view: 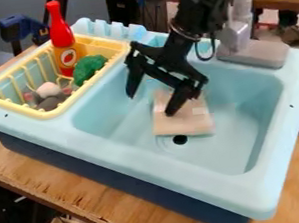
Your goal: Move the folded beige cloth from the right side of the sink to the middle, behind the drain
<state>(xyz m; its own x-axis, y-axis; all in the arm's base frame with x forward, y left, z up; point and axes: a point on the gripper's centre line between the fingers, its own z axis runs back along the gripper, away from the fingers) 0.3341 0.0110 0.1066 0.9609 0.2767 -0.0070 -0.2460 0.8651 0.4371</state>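
In the camera view we see the black arm (202, 7) come in at the top edge, right of the middle, with its gripper (152, 104) hanging over the basin of a light blue toy sink (229, 143), near the middle of the frame. We see its two fingers spread wide apart, with nothing between them. The finger nearer the right edge is over the pale folded cloth (184, 124); we cannot tell whether it touches. The other is further left in the frame, beyond the cloth's edge.

The cloth lies in the basin, near the middle of the frame, just beside the dark drain hole (180, 139), which is below it in the picture. At the upper left we find a yellow dish rack (17, 108) set in the sink top. In it we see a red bottle (61, 35) standing upright, green toy broccoli (88, 68) beside it, and a grey and pink soft toy (48, 96) toward the rack's lower left. The grey faucet (257, 54) is at the upper right.
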